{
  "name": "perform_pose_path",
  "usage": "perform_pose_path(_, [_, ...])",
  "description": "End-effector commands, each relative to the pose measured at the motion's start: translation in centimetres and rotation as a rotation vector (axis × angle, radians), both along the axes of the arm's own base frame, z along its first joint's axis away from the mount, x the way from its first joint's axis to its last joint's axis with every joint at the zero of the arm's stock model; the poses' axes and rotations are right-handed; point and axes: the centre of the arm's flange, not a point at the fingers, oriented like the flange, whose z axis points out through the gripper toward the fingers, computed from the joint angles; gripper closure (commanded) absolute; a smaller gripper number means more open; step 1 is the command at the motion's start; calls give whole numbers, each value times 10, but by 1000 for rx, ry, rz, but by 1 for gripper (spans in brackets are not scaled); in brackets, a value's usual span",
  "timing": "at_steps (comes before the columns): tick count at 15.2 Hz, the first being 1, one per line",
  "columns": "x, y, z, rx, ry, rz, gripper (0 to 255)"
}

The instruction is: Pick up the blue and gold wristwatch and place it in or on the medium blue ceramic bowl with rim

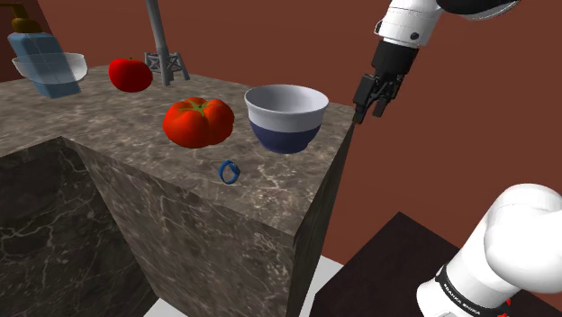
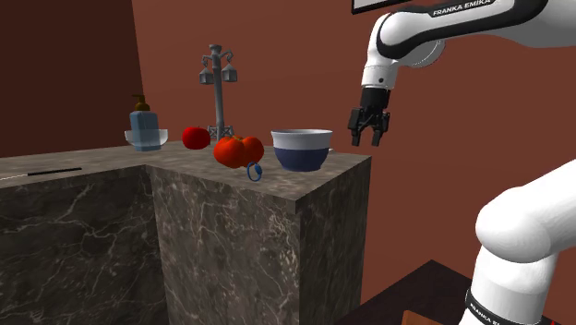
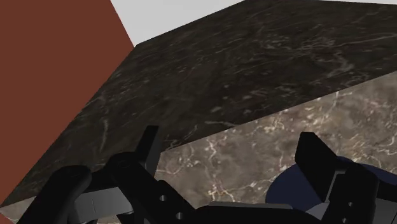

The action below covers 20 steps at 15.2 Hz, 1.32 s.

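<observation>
A small blue wristwatch [image 1: 230, 172] stands on edge on the marble counter [image 1: 108, 144], near its front edge; in the second exterior view the watch [image 2: 254, 172] sits in front of the tomato. The bowl [image 1: 286, 116], white above and dark blue below, stands behind the watch near the counter's corner, also seen as bowl [image 2: 302, 149]. My black gripper [image 1: 371, 110] hangs open in the air beside the counter's edge, just past the bowl and at its height; gripper [image 2: 367, 137]. In the wrist view its fingers [image 3: 150, 146] stand apart with nothing between them, the bowl's [image 3: 292, 184] dark side beside one finger.
A large ribbed red tomato [image 1: 198, 122] sits next to the bowl, a smaller red one [image 1: 131, 74] farther back. A grey metal stand [image 1: 162, 45] and a blue soap bottle in a clear dish [image 1: 45, 63] occupy the rear. The counter drops off sharply below the gripper.
</observation>
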Motion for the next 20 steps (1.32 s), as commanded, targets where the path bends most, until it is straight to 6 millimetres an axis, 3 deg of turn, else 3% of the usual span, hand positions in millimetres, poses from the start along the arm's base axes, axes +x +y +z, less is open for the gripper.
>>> perform_pose_path(1, [3,26,-3,15,-18,7,0])
perform_pose_path(20, [22,252,-17,143,-182,80,0])
